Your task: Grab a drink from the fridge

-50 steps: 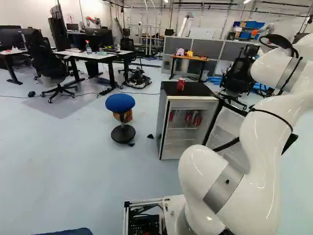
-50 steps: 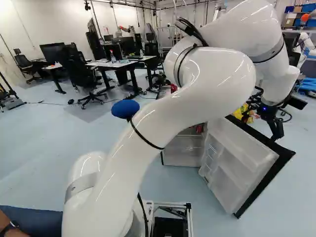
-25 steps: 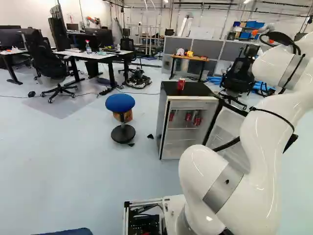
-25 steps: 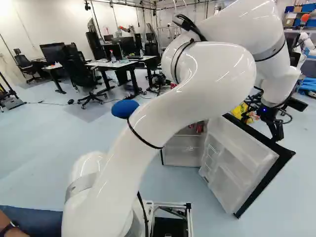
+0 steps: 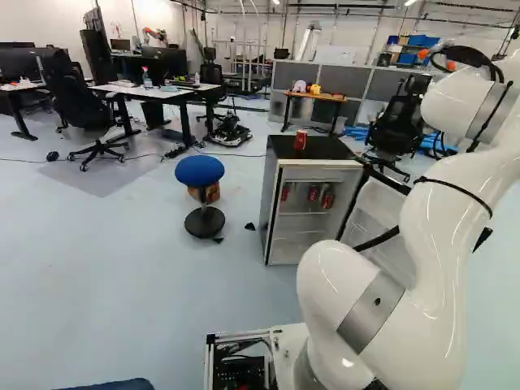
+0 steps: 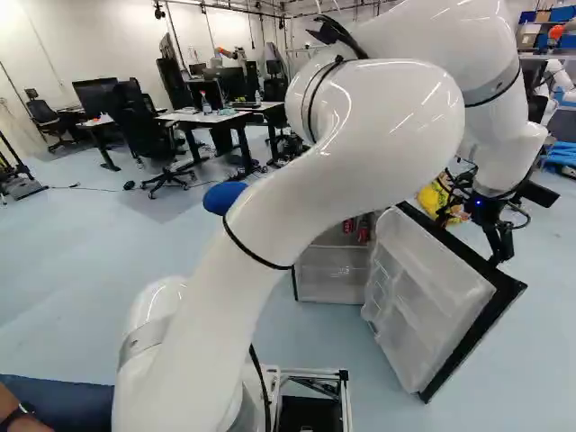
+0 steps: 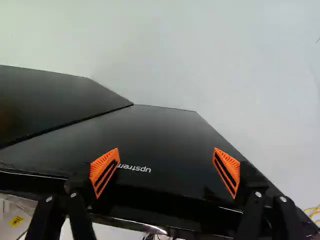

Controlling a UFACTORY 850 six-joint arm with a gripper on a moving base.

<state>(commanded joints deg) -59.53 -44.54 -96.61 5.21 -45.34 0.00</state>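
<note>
Currently poised with jaws spread wide, close beside the black outer face of the open fridge door (image 6: 436, 301).

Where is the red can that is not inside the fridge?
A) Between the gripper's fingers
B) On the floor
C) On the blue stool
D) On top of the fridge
D: the red can stands on the black top of the fridge.

left base view: my arm (image 5: 431, 244) runs off the right edge, hiding part of the fridge door (image 6: 441, 297) | right base view: it hides the fridge top (image 5: 335, 149) and its red can (image 5: 301, 140); my pincer (image 6: 500, 256) is too small to read
</note>
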